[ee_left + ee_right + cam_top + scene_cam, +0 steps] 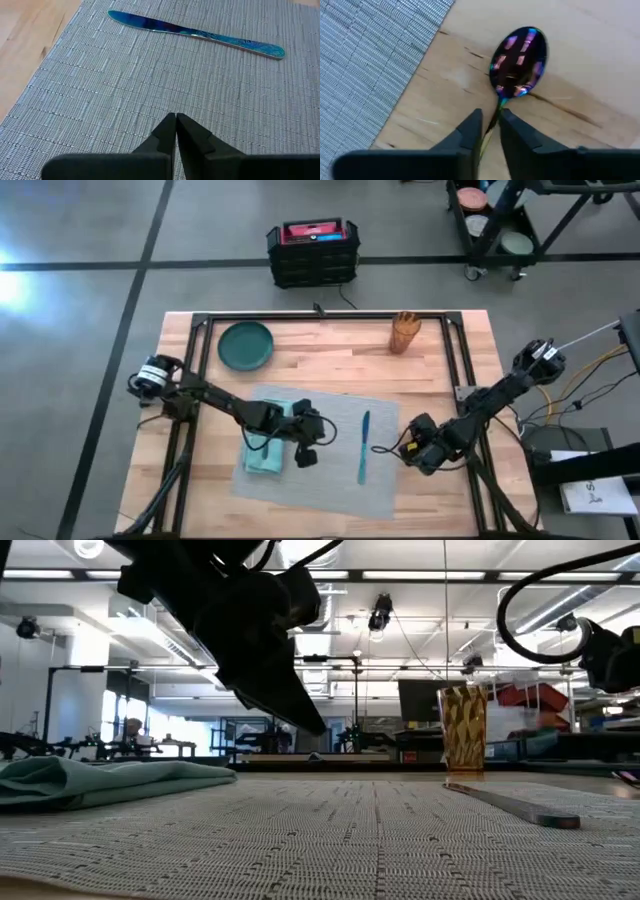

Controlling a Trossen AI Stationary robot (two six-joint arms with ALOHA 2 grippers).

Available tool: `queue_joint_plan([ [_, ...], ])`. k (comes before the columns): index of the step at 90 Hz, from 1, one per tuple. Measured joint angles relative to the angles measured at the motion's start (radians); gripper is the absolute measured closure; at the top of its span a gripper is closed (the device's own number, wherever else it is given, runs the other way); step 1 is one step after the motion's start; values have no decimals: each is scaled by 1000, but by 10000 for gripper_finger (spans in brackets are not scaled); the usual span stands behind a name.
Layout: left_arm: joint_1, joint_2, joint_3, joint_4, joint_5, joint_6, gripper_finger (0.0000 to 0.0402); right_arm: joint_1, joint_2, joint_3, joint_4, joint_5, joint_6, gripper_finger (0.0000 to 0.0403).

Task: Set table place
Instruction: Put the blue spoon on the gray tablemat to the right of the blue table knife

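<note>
The right gripper [490, 125] has its two dark fingers pinched on the thin handle of an iridescent spoon [519, 62], and most of that handle is hidden between and behind the fingers, so only the bowl and a bit of neck show. The bowl lies over bare wood of the table [430, 380], just off the right edge of the grey placemat [330, 480]. From above the spoon is too small and too covered by the gripper to make out — only a dark sliver near the mat's edge. The left gripper [176, 120] hangs over the middle of the placemat with its fingers pressed together and nothing between them; in the low view it is a dark mass, its upper part cut off by the frame. Beside it on the mat's left part lies a folded teal napkin [268, 450], partly under the arm. A blue knife [364, 445] lies on the mat's right part, its long axis running from the near edge toward the far edge, with open mat between it and the left gripper. The placemat itself sits at the near middle of the table, slightly skewed, long side across. Farther back stand a dark green plate [246, 345] and an amber cup [404, 332], both well apart from the mat.
</note>
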Motion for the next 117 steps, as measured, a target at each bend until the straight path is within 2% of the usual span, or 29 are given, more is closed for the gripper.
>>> queue_joint_plan([
  [6, 0, 0, 0, 0, 0, 0, 402, 3, 0, 0, 2, 10, -7, 397],
  [21, 0, 0, 0, 0, 0, 0, 402, 5, 1, 14, -7, 10, -7, 398],
  [38, 0, 0, 0, 0, 0, 0, 402, 5, -11, 83, -1, 18, -19, 401],
  [46, 0, 0, 0, 1, 0, 0, 402, 5, -11, 116, 2, 55, -3, 402],
  [64, -1, 0, 0, 8, 0, 0, 402, 3, 12, 134, 98, 239, 156, 402],
  [92, -2, 0, 0, 28, 0, 0, 402, -27, 176, 131, 203, 330, 372, 396],
  [106, -3, 0, 0, 35, 0, 0, 402, -26, 202, 131, 209, 346, 489, 395],
  [117, -4, 0, 0, 35, 0, 0, 402, -36, 207, 130, 209, 356, 515, 394],
])
